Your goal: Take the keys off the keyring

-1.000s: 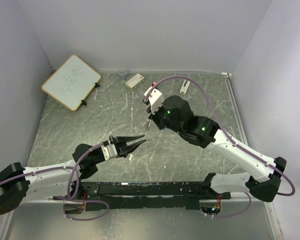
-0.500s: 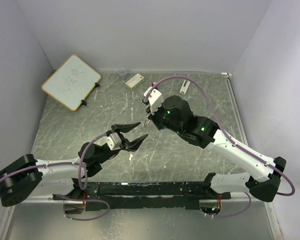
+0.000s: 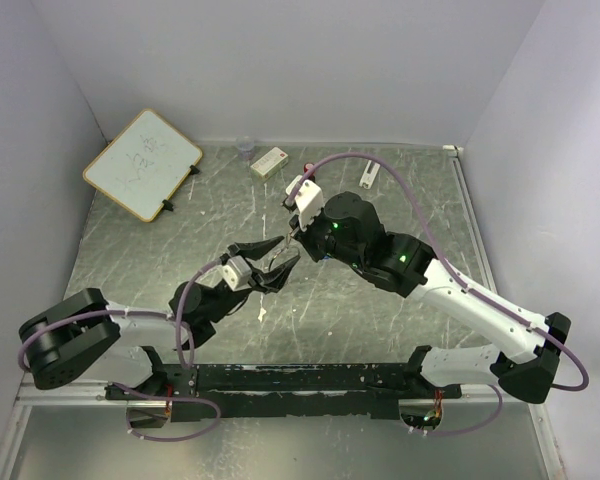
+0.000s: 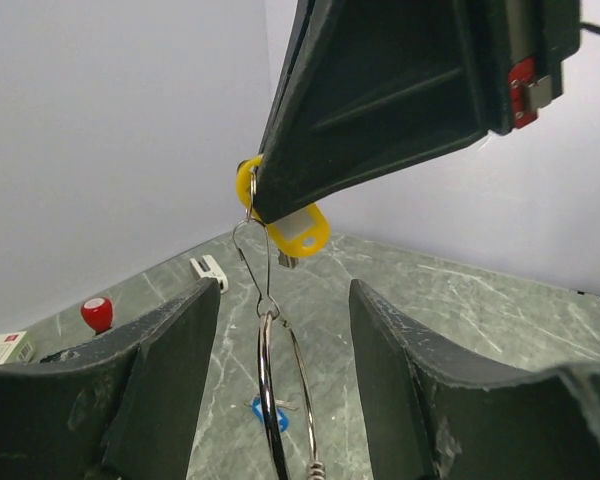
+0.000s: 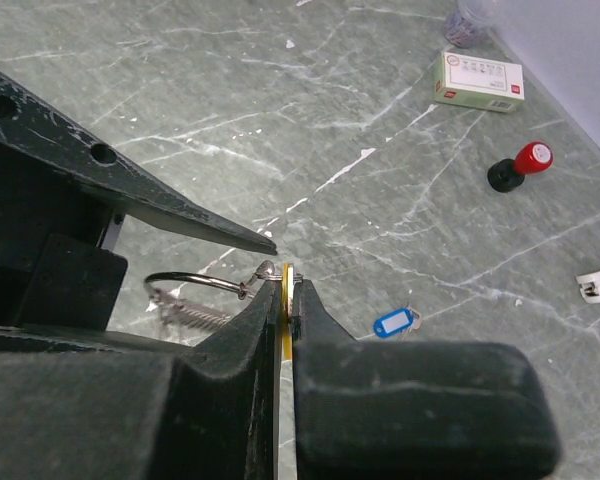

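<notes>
Right gripper (image 5: 286,287) is clamped tight on the yellow-headed key (image 4: 296,228), pinching the plastic head flat between its two fingers up in the air. So the keyring (image 4: 266,385) just dangles straight below that key, linked to it by a thin wire hook (image 4: 250,255) and hanging clear of the table (image 5: 280,90). Left gripper (image 4: 285,290) has its jaws spread wide with nothing in them. One finger sits on each side of the keyring, and neither touches it as far as I can see. From the right wrist view one left fingertip (image 5: 265,243) points in just above the keyring. Blue-headed key (image 5: 392,322) lies loose on the table underneath the keyring, off it already. There might be a bit of grey metal tucked right above the keyring behind the yellow head, but it's too small to call. Red-capped stamp (image 5: 518,168) and a white box (image 5: 478,80) stand well away from the keyring, toward the back wall.
</notes>
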Robot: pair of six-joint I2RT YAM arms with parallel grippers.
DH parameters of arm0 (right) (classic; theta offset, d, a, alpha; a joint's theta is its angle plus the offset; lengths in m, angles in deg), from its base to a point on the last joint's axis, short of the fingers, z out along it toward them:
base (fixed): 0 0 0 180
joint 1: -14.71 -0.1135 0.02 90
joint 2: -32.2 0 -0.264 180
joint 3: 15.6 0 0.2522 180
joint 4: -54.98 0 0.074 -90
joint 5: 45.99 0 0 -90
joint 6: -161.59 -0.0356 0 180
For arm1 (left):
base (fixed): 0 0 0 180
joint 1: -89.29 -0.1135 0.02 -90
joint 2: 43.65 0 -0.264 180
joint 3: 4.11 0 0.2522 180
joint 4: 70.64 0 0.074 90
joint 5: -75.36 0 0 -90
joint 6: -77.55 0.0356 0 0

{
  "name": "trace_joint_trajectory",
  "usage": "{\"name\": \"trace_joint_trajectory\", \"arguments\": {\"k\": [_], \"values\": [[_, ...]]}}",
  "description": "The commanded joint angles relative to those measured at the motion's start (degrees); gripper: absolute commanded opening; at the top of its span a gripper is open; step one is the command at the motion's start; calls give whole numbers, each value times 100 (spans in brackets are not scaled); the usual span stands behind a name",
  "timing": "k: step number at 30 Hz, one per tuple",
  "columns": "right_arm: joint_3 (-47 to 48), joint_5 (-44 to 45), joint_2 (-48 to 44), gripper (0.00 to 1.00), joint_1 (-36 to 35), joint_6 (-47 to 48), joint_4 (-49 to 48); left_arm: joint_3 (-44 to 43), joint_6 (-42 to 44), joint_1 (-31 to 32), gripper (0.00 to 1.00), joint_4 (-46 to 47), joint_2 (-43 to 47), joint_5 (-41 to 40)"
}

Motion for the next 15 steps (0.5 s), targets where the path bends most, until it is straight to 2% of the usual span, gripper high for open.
{"name": "trace_joint_trajectory", "arguments": {"k": [1,9,15], "values": [[-17,-63,-35,0,22,-54,-167,-207,52,21,64,661,-205,-246],[-59,-82,-36,0,15,-71,-172,-290,168,21,56,966,-459,-342],[-82,-91,-37,0,15,-79,-179,-265,171,20,56,1233,-555,-381]]}}
